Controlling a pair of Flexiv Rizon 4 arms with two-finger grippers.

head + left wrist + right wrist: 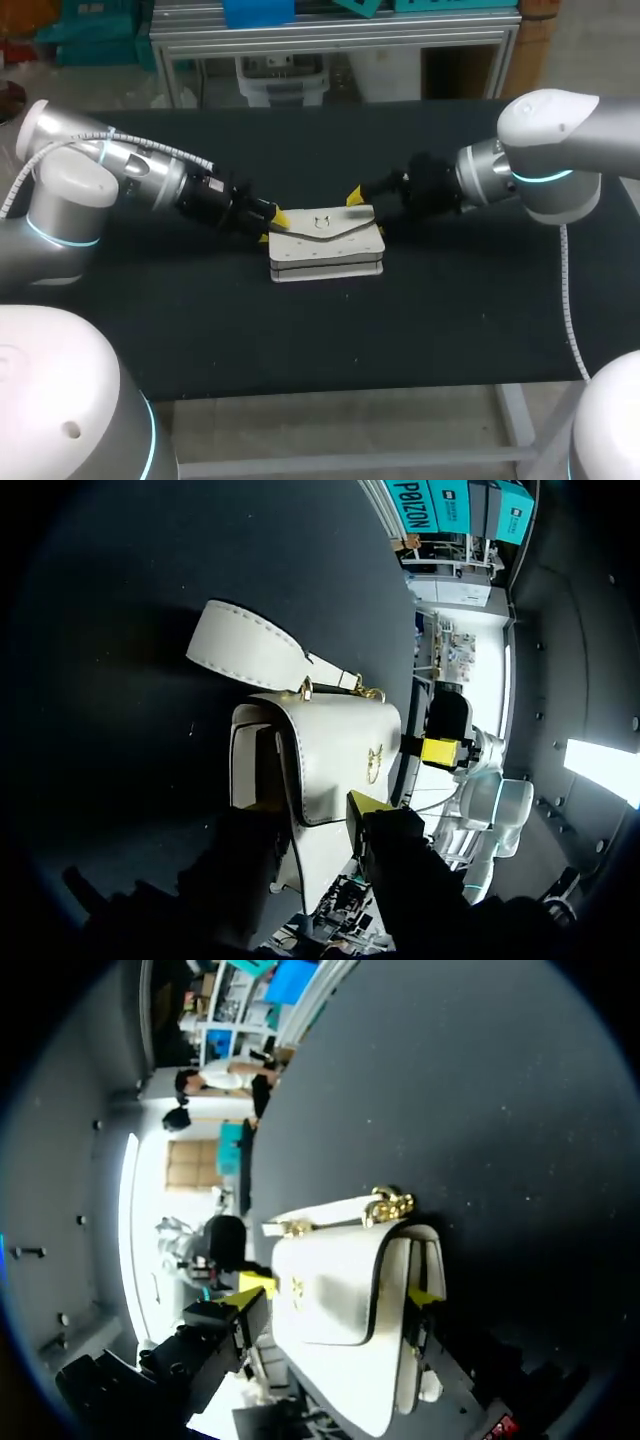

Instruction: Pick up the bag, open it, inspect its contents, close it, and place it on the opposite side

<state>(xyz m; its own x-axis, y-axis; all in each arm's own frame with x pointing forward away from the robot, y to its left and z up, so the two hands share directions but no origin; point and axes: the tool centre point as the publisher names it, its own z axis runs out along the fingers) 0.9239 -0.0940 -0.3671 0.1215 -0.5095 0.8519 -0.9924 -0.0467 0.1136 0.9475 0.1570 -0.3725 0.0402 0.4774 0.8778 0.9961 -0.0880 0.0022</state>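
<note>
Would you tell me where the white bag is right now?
In the head view, the white bag lies mid-table, between the left gripper and the right gripper.

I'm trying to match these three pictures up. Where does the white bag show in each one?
Head view: the white bag lies flat at the middle of the table.
Left wrist view: it sits close ahead of the left jaws.
Right wrist view: it sits close ahead of the right jaws.
Shared landmark: the gold clasp on its flap.
</note>
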